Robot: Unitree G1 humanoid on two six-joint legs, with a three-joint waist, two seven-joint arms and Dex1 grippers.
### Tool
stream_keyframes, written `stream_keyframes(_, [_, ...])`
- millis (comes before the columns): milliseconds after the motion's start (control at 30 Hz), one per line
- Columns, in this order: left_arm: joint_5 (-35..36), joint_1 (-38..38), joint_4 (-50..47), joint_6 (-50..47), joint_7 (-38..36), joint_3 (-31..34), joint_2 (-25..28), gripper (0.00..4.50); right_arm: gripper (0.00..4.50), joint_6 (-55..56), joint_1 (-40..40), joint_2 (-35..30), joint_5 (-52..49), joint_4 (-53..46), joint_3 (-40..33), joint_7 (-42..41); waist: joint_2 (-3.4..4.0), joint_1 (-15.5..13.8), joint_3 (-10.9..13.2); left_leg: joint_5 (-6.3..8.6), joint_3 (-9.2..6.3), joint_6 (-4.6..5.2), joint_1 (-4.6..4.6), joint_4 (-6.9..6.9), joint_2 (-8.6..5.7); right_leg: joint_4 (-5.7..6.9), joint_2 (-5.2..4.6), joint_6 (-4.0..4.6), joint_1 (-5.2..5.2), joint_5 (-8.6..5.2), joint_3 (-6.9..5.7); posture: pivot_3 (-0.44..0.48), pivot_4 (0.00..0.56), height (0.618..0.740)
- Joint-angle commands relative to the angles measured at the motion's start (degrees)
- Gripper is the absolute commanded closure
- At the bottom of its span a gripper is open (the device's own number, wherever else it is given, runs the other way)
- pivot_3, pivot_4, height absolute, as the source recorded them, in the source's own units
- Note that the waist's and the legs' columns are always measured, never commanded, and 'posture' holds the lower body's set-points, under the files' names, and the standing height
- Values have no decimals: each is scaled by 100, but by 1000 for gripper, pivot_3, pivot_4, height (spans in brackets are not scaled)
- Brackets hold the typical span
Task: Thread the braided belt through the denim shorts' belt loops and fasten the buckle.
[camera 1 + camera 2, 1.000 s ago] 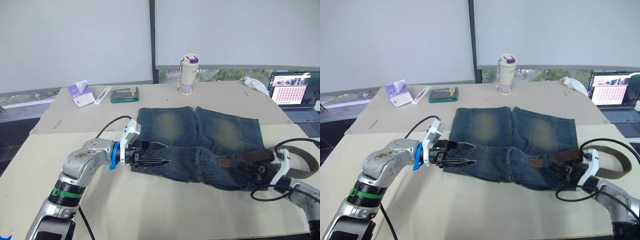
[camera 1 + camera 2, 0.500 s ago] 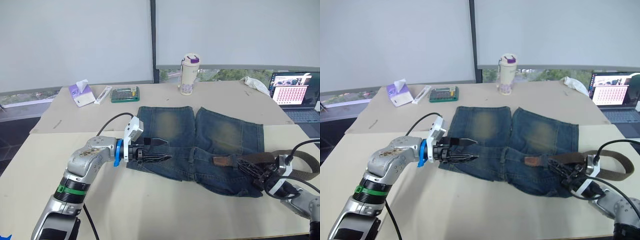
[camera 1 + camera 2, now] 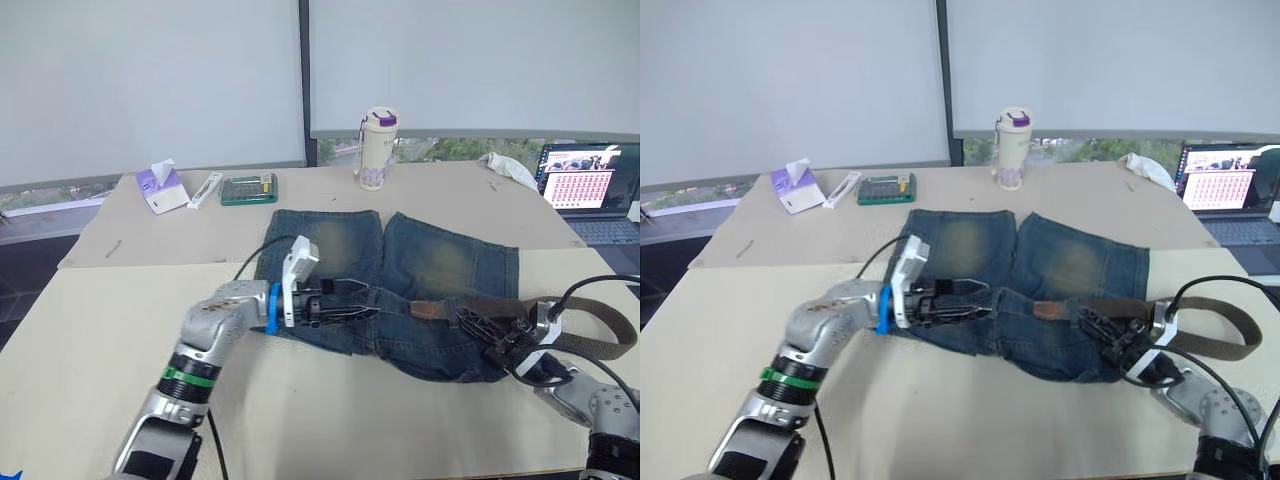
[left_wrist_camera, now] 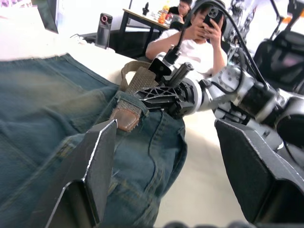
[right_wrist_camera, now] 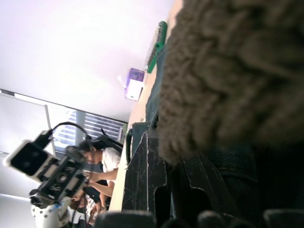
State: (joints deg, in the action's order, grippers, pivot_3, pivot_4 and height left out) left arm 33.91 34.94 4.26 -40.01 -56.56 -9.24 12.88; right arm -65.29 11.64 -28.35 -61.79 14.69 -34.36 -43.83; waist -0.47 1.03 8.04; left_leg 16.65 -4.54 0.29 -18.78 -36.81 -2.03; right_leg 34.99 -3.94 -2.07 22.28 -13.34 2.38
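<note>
The denim shorts [image 3: 440, 265] lie flat on the table, waistband toward me. The braided belt [image 3: 585, 345] runs from the right along the waistband, and its brown leather tip [image 3: 428, 309] rests near the waistband's middle. In the left wrist view that tip [image 4: 124, 118] pokes out from under a narrow belt loop [image 4: 127, 100]. My right gripper [image 3: 478, 325] is shut on the braided belt just behind the tip. My left gripper [image 3: 372, 300] hovers open over the waistband's left half, its fingers [image 4: 95, 175] spread wide and pointing at the tip. I cannot make out the buckle.
A bottle [image 3: 377, 149], a green case [image 3: 249, 189], a tissue pack [image 3: 160, 188] and a white cloth [image 3: 510, 168] stand along the back of the table. An open laptop [image 3: 590, 190] sits at the far right. A seated person [image 4: 190, 38] is beyond the table.
My left gripper has moved right along the waistband, from the shorts' left edge toward the middle. My right gripper has pushed left with the belt, carrying the leather tip further along the waistband.
</note>
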Motion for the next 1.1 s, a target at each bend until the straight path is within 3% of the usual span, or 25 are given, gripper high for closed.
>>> stream_keyframes(33, [367,307,514,-586,928,446,-717,1018,4500,215,-40,82,-232,-411,-11,-356,-2,-20,1,0,-1,0,-2,-4,-2,0,-3,-1,0,0,-1,0,150,740])
stream_keyframes(267, [717,246,601,-1417,1266,689,-1170,1018,4500,701,-209,332,-115,-1250,332,-464,-1,62,2,1,-3,2,-9,-7,-4,4,2,-7,10,2,1,0,150,740])
stream_keyframes(667, [770,393,940,-1584,1310,765,-1445,1018,4500,922,-232,531,-138,-1493,551,-367,8,-2,-4,0,-5,-1,-9,-8,-13,1,-7,-6,9,2,1,0,150,740])
stream_keyframes(767, [817,390,941,-1629,1296,819,-1497,1748,4500,960,-229,528,-111,-1479,556,-327,7,6,-3,0,-3,-1,-9,-8,-14,1,-6,-6,9,2,1,0,150,740])
stream_keyframes(900, [821,385,957,-1624,1309,881,-1525,3118,4500,955,-209,473,-119,-1451,567,-331,5,7,-2,0,-3,-1,-9,-8,-13,2,-4,-6,9,2,1,0,150,740])
stream_keyframes(1033, [800,377,984,-1649,1320,922,-1502,4479,2973,1156,-179,430,-27,-1360,457,-189,6,-5,-3,0,-3,-1,-10,-8,-15,2,-8,-7,9,2,1,0,150,740])
stream_keyframes(1100, [762,394,1045,-1645,1354,960,-1451,4500,2379,1279,-228,333,-7,-1403,346,-144,5,-8,-2,0,-3,-2,-10,-8,-15,2,-9,-7,9,2,1,0,150,740])
